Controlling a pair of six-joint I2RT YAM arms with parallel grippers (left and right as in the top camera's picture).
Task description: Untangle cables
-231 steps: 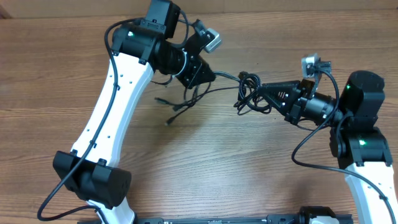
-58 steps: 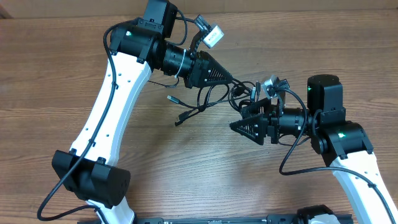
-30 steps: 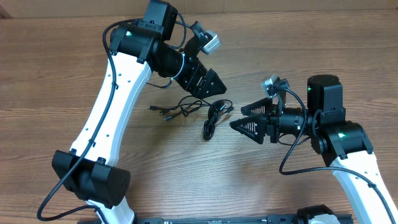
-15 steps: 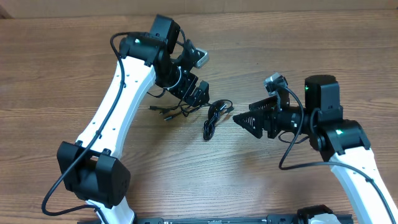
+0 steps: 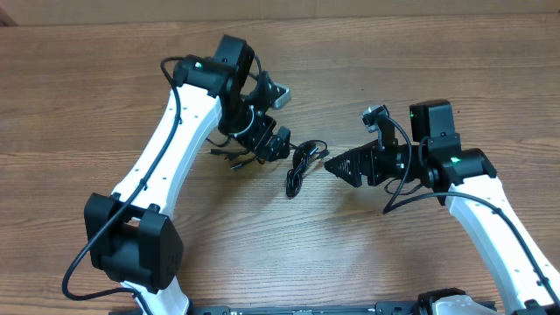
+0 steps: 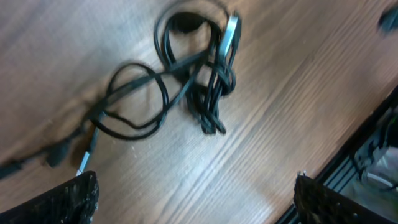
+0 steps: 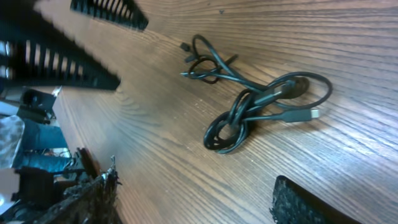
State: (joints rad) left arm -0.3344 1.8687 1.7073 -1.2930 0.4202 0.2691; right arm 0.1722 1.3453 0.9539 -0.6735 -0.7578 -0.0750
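The cables lie loose on the wooden table between my two arms. A coiled black bundle [image 5: 298, 168] with a silvery-tipped plug lies nearer the right gripper. A looser black cord [image 5: 238, 158] with small plug ends spreads to its left. My left gripper [image 5: 275, 144] hovers open well above the looser cord, and its wrist view shows the bundle [image 6: 211, 93] and loops [image 6: 134, 102] ahead of its fingers [image 6: 71, 200]. My right gripper [image 5: 332, 164] stands open a short way right of the bundle [image 7: 245, 118], nothing between its fingers [image 7: 311, 202].
The left arm's fingers [image 7: 59, 59] show as dark ribbed bars at the top left of the right wrist view. A black rail [image 6: 367, 149] at the table's edge shows at the right of the left wrist view. Bare wood [image 5: 394, 79] surrounds the cables.
The cables, earlier stretched between both grippers, have been let go and lie on the table. The left gripper has dropped down over them. The right gripper has shifted slightly left and dropped down.
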